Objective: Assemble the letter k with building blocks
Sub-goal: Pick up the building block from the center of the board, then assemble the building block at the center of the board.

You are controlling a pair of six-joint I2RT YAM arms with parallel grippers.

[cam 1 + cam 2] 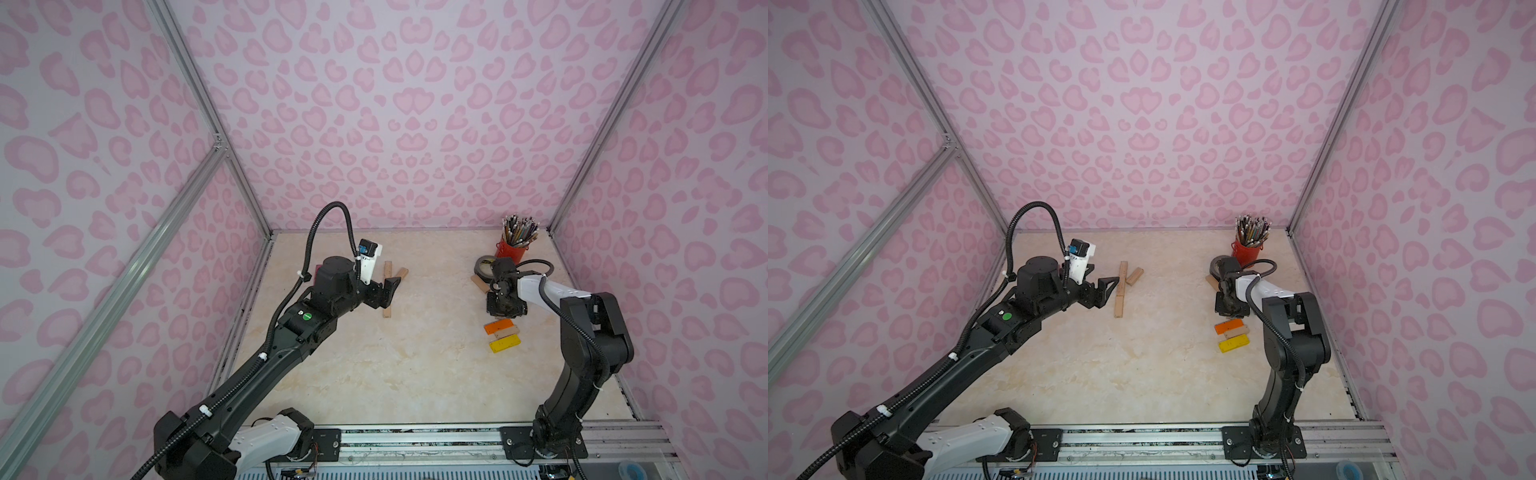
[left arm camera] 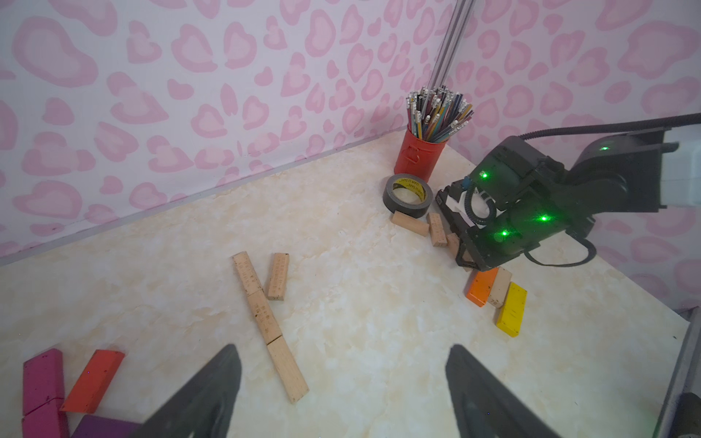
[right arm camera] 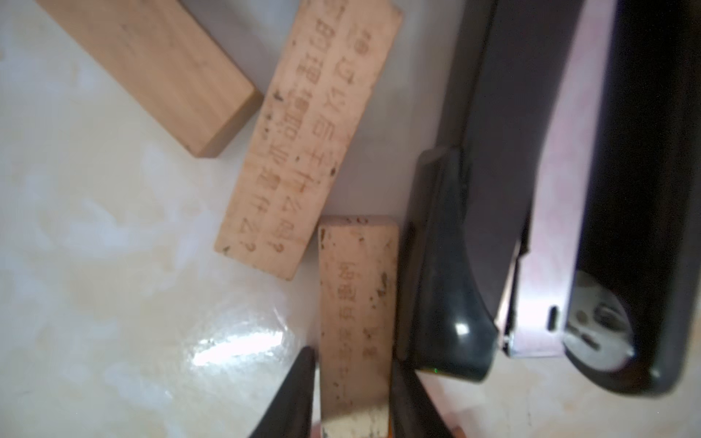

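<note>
Lifting looks like the step here. The right gripper has its fingers pinched on the sides of a printed wood block, with the black stapler just beside one finger. I'd pull straight up so nothing drags. The left gripper gapes wide and empty, the three-block stem just ahead of its fingers.

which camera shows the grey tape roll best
Left wrist view: the grey tape roll shows clearly, beside the red pencil cup. In both top views the right arm partly hides it. The right wrist view misses it.
</note>
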